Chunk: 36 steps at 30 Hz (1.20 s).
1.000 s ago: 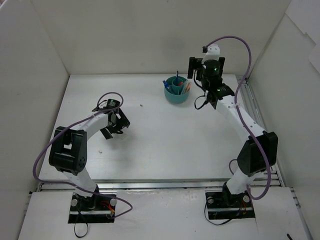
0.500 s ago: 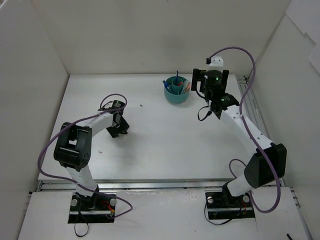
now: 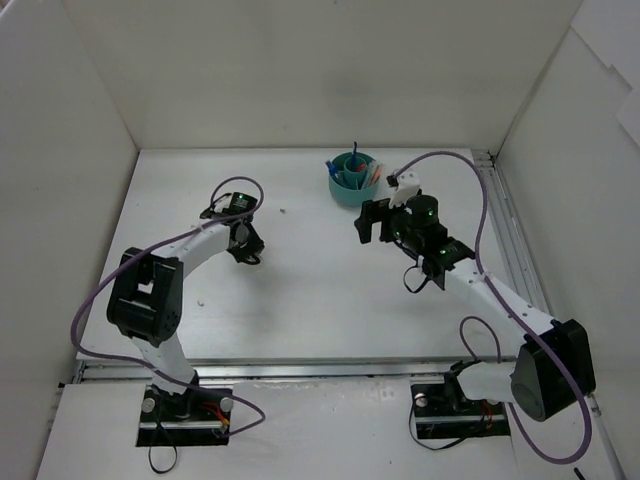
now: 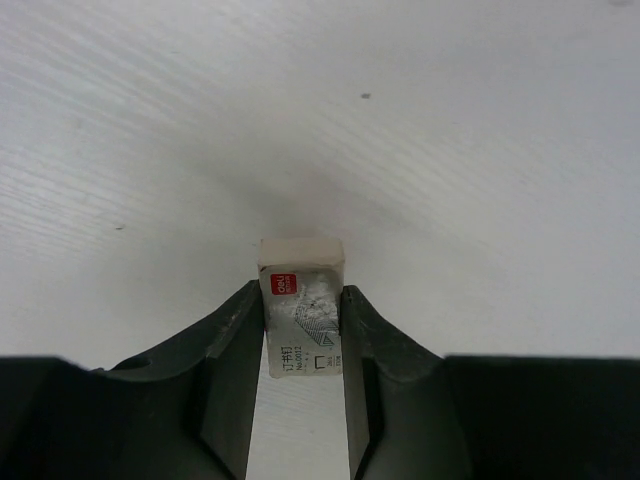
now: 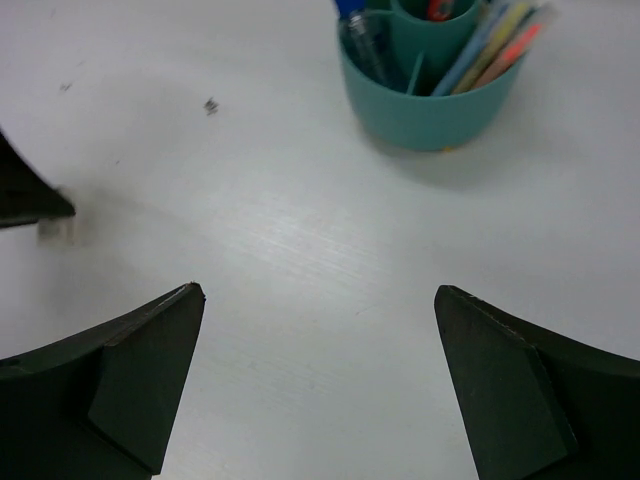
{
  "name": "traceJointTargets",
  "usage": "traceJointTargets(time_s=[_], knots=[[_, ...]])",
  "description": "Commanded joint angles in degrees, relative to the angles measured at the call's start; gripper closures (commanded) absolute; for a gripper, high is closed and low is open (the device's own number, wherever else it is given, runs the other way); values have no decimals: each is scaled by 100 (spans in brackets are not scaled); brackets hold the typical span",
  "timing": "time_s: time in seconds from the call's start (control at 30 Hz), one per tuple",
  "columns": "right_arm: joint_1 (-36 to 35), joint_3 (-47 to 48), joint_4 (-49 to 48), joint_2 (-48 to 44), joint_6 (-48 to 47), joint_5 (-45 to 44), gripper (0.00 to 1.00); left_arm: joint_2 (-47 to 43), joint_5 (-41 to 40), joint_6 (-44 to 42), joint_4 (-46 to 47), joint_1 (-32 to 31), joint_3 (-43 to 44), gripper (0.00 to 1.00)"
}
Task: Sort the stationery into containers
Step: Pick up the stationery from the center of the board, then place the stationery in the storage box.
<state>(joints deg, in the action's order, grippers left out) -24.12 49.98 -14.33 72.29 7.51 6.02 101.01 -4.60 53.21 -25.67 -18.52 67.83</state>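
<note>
The white labelled block is now clamped by the left gripper, earlier spread wide; the right gripper, held open, has come down nearer the teal cup

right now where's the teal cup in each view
top external: teal cup sits in the upper middle of the picture, a little right of centre.
left wrist: not in it.
right wrist: at the top, right of centre.
shared landmark: the left pincer closed on the white eraser, at bottom centre in the left wrist view, left of centre from above, at the left edge of the right wrist view.
</note>
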Motion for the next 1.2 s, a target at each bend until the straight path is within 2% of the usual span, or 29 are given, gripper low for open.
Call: traceJointTargets(time_s=[0.0,0.2,0.3,0.5,0.67,0.77,0.87,1.03,1.1,1.13,1.17], knots=[[-259,-277,-1369,-40,75,1381,2,-923,82,-66,536,-256,345,81],[-1015,-348,-2117,627,-188,1394,2,-1899,-410,453,1151,-986,46,75],[-1253,-436,-2923,909,-302,1253,2,-2251,-428,769,1468,-1153,-217,75],[-1639,-480,-4277,1261,-189,963,2,-2525,-278,1033,1820,-1391,-499,77],[-1798,-551,-4816,1384,-188,804,4,-2639,-339,1235,1925,-1522,-631,78],[-1833,-428,-4948,1551,-100,909,9,-2674,-489,1323,1961,-1593,-675,78],[-1833,-322,-4992,1709,13,883,20,-2753,-507,1332,2074,-1654,-727,79],[-1842,-260,-5010,1806,198,796,23,-2859,-717,1323,2277,-1830,-868,79],[-1833,-269,-5018,1797,277,787,30,-2877,-744,1315,2303,-1830,-886,79],[-1842,-260,-5053,1771,304,769,39,-2868,-744,1323,2303,-1830,-895,79],[-1842,-269,-5080,1771,347,778,43,-2868,-744,1315,2295,-1830,-895,79]])
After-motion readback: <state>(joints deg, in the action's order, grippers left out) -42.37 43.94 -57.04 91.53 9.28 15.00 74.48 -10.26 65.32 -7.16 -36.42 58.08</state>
